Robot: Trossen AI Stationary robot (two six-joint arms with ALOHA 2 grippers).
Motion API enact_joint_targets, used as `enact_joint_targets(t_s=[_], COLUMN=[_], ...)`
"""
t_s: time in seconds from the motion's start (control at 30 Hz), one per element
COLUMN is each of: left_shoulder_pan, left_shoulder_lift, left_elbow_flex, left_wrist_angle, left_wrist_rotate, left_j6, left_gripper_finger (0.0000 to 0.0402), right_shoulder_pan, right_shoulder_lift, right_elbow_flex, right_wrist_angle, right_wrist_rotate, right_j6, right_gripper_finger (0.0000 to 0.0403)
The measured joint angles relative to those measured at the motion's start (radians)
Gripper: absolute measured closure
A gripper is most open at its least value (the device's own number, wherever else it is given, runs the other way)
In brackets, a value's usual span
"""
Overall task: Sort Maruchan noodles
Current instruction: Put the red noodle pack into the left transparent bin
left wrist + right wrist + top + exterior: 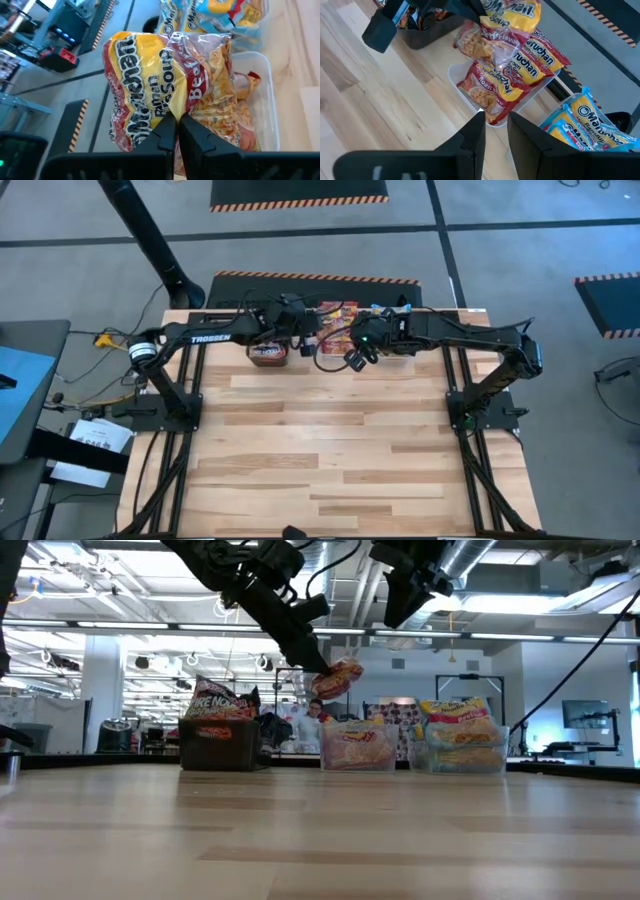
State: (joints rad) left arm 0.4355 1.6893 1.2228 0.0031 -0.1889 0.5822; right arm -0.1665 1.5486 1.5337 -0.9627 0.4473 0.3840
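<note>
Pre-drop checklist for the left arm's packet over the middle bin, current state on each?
1. Left gripper shut on the red-yellow packet: ok.
2. Packet lifted free of the table, seen in the low view: ok.
3. Packet above the clear middle bin, which holds matching red-yellow packets: ok, though exact centring cannot tell.
4. Room in that bin: ok; packets lie about level with its rim.
5. Right gripper out of the drop path: cannot tell; it hovers open and empty close to the same bin.
6. Blue-yellow packets sit in the neighbouring bin, separate: ok.
</note>
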Motion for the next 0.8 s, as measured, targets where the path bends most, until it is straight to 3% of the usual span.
enact_joint_targets(t_s=[0.57,0.8], left_shoulder_pan=[-0.02,-0.04], left_shoulder_lift=[0.001,0.053], left_elbow_flex=[0.0,-0.001], left_wrist_angle=[-0.005,0.014], left_wrist_rotate=[0.098,0.072], left_j6=[-0.045,-0.081], left_gripper_finger=[0.0401,0.0401], right_shoulder_pan=[0.0,0.0], right_shoulder_lift=[-0.001,-0.001], right_elbow_flex=[0.0,0.0], right_wrist_angle=[0.059,0.069], right_wrist_rotate=[0.0,0.0], right_j6=[0.001,0.002], right_gripper_finger=[0.0296,0.0296])
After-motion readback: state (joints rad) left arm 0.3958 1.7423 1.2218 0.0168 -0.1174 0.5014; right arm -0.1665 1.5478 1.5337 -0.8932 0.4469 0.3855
